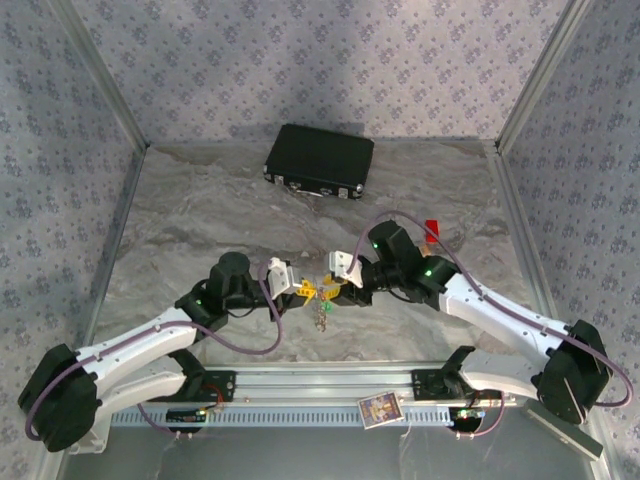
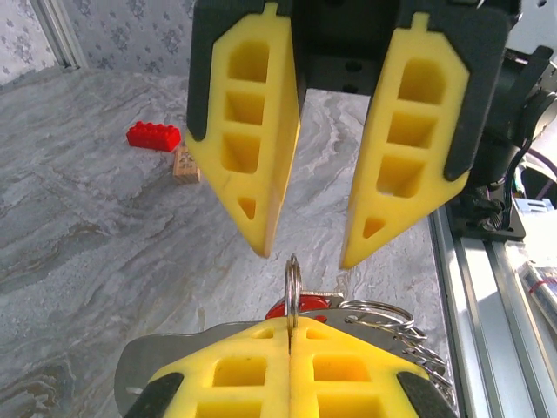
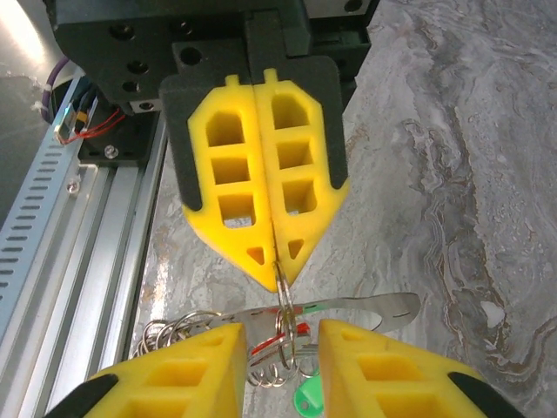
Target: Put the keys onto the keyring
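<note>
My left gripper (image 2: 290, 329) is shut on the keyring (image 2: 292, 286), a thin metal loop that stands edge-on above its yellow fingertips. Just behind the ring lies a key's red tag (image 2: 315, 306), beside a chain of small rings (image 2: 383, 315). My right gripper (image 3: 283, 353) faces it tip to tip and is open, with the keyring (image 3: 285, 305) in the gap between its fingers, touching neither. A green tag (image 3: 306, 398) and a red tag (image 3: 280, 335) hang below. In the top view both grippers (image 1: 303, 290) (image 1: 337, 290) meet above the table, the bunch (image 1: 322, 312) dangling under them.
A black case (image 1: 320, 160) lies at the back of the table. A red block (image 2: 154, 136) and a tan block (image 2: 185, 165) sit just behind the right arm. A flat metal strip (image 3: 387, 305) juts from the bunch. The aluminium rail (image 1: 320, 385) runs along the near edge.
</note>
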### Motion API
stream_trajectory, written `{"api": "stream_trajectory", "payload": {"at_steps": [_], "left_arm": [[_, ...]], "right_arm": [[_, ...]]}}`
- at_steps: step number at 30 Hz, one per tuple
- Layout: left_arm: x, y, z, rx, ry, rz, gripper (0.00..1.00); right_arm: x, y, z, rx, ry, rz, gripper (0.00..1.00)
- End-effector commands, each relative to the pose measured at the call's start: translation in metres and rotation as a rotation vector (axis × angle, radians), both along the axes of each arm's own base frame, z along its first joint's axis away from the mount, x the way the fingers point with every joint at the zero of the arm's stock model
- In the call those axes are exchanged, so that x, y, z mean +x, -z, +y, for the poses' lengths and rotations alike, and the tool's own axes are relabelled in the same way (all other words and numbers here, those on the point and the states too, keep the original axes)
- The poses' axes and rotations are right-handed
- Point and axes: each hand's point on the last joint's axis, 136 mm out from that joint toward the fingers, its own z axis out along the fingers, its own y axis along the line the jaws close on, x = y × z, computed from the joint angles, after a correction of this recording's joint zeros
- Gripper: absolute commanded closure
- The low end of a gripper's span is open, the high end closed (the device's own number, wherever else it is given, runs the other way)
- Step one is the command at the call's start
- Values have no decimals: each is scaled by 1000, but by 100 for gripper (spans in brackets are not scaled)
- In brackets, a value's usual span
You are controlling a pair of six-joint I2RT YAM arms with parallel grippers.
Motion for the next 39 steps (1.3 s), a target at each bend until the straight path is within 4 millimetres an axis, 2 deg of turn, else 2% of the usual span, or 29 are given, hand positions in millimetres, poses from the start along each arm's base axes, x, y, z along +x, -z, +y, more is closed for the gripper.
{"api": "stream_trajectory", "payload": {"at_steps": [1,8,13,16,18,27,32,36,39], "left_arm": [[-5,-20,-5,-75,33,-42,100],[-5,-22,-5,-81,37,-49,100],[-4,-22,-5,-75,30,-47,100],[2,-17,-3,-38,-4,-37,74],[3,-13,-2,-4,-9,-33,71],[2,-16,-3,47,21,-55,81],[1,-14,-5,68,46,-55,88],[0,-15,-7,72,58,-61,99],[1,-16,-6,68,51,-71,100]], "right_arm": [[1,-4,5,35,-8,20,76],[2,-5,9,42,-20,26,86],[2,-6,9,33,-29,33,100],[2,-9,8,12,-29,15,100],[2,-9,6,-16,-33,-3,100],[1,4,8,-198,-75,-59,100],[0,0,13,-199,-104,-76,100],[-2,-3,14,-196,-114,-78,100],[-2,-4,10,-172,-95,-68,81]]}}
